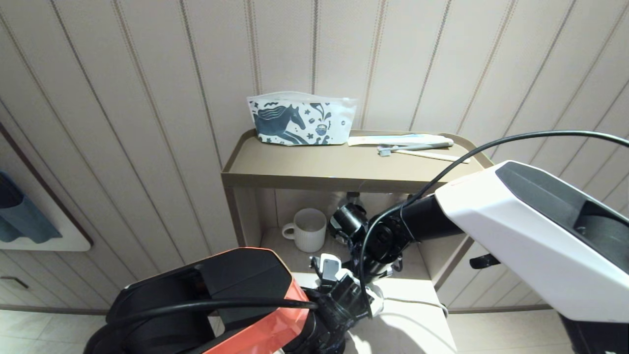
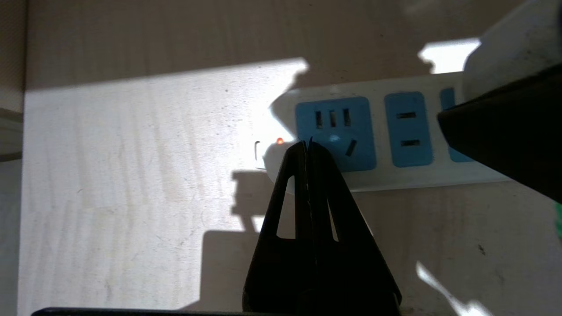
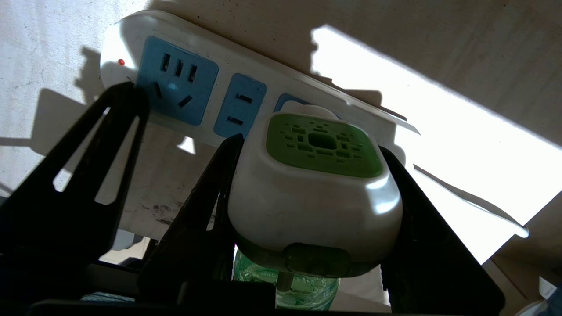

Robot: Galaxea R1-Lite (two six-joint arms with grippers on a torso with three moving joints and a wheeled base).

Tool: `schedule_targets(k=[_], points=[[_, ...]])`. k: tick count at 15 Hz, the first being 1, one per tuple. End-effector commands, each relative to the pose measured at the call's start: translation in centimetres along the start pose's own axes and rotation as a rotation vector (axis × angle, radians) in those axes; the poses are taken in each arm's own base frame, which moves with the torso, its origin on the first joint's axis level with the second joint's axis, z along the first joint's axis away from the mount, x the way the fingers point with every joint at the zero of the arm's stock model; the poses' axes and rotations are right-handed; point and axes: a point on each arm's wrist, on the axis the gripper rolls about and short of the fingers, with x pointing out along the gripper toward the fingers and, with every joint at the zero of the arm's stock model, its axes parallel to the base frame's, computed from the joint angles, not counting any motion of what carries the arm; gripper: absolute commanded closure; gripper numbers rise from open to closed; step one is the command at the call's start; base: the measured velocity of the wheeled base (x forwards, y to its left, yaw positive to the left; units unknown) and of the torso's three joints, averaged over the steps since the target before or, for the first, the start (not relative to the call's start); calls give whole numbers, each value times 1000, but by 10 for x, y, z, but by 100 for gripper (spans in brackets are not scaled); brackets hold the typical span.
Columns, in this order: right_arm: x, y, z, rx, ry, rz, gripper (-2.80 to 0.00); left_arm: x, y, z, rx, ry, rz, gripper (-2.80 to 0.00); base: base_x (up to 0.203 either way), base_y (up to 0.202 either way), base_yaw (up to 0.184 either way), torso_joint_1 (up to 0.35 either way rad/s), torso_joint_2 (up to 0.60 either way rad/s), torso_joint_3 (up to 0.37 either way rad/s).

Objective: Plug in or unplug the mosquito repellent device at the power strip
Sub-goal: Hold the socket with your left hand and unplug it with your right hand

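Mosquito repellent device (image 3: 314, 193), white head with green vented top above a translucent green bottle, sits plugged into the white power strip (image 3: 131, 37) on the table (image 2: 131, 197), clasped by the right tool (image 3: 307, 184). Left tool (image 2: 307, 147) is clenched beside a blue socket. No readable writing.

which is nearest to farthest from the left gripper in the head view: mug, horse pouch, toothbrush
From the left gripper, low in the head view:
1. Mug, on the lower shelf just beyond it.
2. Horse pouch, upper shelf, against the wall.
3. Toothbrush, upper shelf, right end; only slightly farther than the pouch.
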Motion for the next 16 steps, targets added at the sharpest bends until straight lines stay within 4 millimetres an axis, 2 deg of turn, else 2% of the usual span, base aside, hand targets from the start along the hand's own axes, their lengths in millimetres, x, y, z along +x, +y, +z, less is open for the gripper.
schedule_targets(k=[1,11,16], points=[[-2,0,0,3,-1,-1,0,0,-1,0,-3,3,-11,0,0,0,0,0,0,0],[-21,3,1,16,-23,40,0,0,-1,0,-6,14,-31,0,0,0,0,0,0,0],[-31,2,-1,45,-6,116,0,0,-1,1,-8,12,-32,0,0,0,0,0,0,0]])
